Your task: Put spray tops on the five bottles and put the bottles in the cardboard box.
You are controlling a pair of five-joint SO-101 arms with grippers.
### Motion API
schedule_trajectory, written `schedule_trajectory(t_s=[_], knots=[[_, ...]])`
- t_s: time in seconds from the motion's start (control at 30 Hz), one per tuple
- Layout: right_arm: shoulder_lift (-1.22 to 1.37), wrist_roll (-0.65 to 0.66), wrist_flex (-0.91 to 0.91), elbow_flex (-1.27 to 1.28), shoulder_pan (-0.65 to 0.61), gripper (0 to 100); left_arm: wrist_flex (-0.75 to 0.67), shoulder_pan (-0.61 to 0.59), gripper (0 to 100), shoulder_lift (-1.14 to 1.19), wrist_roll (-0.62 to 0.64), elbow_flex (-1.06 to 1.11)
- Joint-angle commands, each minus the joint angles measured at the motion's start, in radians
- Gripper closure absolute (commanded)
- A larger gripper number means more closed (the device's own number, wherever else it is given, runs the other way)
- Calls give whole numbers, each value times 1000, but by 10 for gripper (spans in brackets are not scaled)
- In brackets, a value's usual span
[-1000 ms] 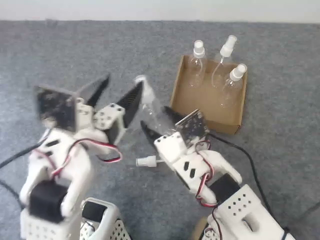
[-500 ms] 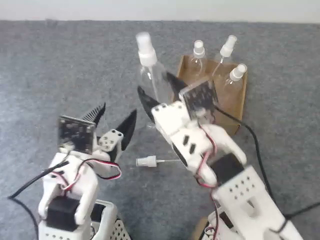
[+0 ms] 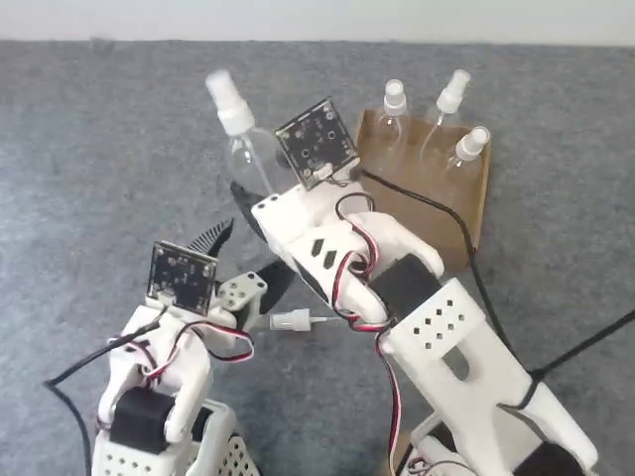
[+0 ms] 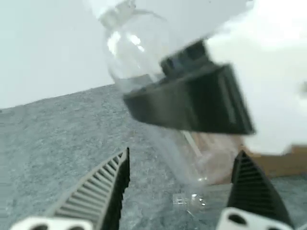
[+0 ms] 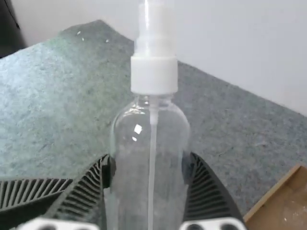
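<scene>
Grips capped bottle [image 3: 243, 144] in right hand [image 3: 254, 190], raised just left of cardboard box [image 3: 477, 213] with three capped bottles [image 3: 394, 117]; poses left hand [image 3: 244, 261], fingers spread, beside loose spray top [image 3: 293, 320] on tabletop [image 3: 99, 149].

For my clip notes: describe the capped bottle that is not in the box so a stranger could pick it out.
Find the cardboard box on the far side of the grey carpet, with three spray-topped bottles in it. Just left of it, the right gripper has its black jaws shut on a fourth clear bottle. It is outside the box, held by an arm.
</scene>
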Motion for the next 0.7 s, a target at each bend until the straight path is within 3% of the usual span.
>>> schedule_trajectory(t_s=[0.0, 0.4, 0.53, 0.67], knots=[[-88, -6, 77, -74, -10, 992, -46, -14, 685, -6, 9, 5], [-232, -3, 240, -74, -4, 992, -44, -14, 685, -6, 9, 8], [-254, 69, 275, -74, -2, 992, -43, -14, 685, -6, 9, 10], [-262, 94, 277, -80, 73, 992, -40, -14, 685, -8, 9, 16]])
